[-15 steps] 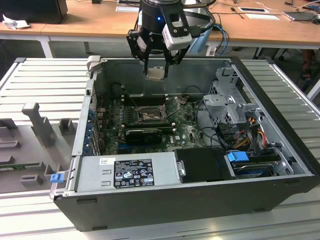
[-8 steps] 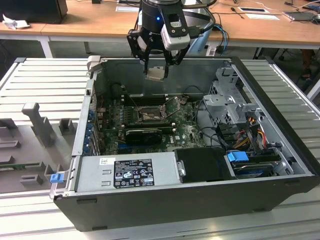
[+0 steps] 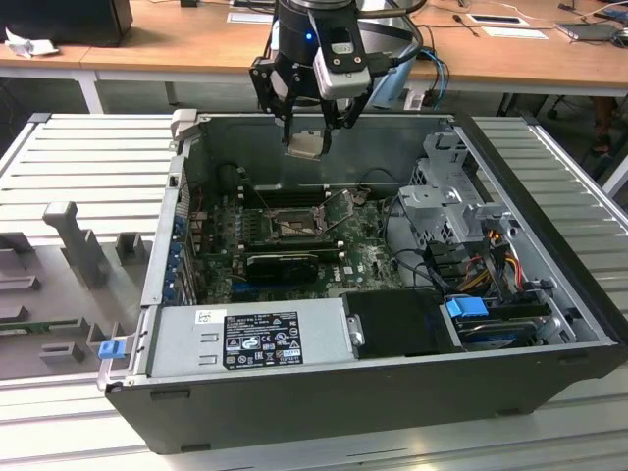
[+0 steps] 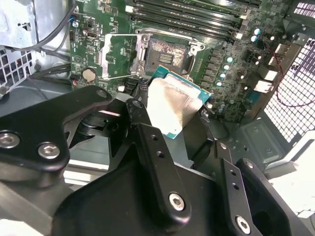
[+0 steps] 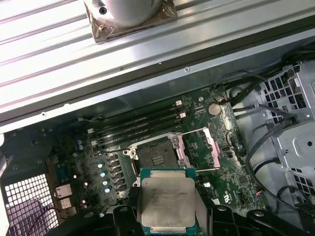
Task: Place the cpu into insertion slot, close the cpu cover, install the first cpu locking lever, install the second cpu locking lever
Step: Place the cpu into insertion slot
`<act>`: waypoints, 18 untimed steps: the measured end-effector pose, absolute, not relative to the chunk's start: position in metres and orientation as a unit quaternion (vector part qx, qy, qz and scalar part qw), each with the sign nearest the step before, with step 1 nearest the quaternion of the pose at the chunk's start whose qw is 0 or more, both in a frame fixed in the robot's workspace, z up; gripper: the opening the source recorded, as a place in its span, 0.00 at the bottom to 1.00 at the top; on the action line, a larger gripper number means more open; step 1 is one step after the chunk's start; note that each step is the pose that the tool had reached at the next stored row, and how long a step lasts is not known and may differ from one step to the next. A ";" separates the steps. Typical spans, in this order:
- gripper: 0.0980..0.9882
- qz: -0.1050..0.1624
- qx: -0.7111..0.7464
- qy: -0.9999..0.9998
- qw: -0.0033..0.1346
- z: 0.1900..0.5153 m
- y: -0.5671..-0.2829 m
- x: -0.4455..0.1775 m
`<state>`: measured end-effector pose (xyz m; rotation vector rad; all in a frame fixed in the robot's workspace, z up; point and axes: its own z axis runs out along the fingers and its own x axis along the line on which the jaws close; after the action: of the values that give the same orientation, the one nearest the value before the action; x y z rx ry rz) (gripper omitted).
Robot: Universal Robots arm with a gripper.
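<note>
Got the cpu (image 3: 306, 144) pinched by two opposite edges in the hand (image 3: 306, 137), closed just to the chip's width and no further. Hanging in the air over the open case (image 3: 294, 392), up by its back wall, well clear of the motherboard (image 3: 363, 260) below. Not in the slot (image 3: 291, 224) yet, and not touching anything except the hand.

In the first wrist view, same story: cpu (image 5: 166, 199) lying flat with its silvery lid facing up and a green edge peeking out, slot (image 5: 157, 157) bare and dark just beyond it. Cover (image 5: 197, 147) flipped open, lying off to one side of the slot, square window showing green board through it. RAM sticks (image 5: 138, 125) running along the slot's far side.

In the second wrist view, black fingers (image 4: 147, 142) hugging either side of the cpu (image 4: 172, 105), slot (image 4: 165, 54) and open cover (image 4: 120, 56) side by side past it.

Grey power supply (image 3: 255, 339) along the case's near wall. Whole case parked on a ribbed metal table (image 3: 88, 157).
</note>
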<state>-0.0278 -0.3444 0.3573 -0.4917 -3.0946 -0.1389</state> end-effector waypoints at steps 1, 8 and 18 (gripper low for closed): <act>0.48 -0.044 -0.159 -0.986 0.002 0.357 -0.344 -0.028; 0.48 -0.044 -0.174 -0.984 0.002 0.357 -0.344 -0.028; 0.48 -0.044 -0.203 -0.978 0.000 0.357 -0.344 -0.028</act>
<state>-0.0278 -0.3445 0.3567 -0.6364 -3.0724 -0.1387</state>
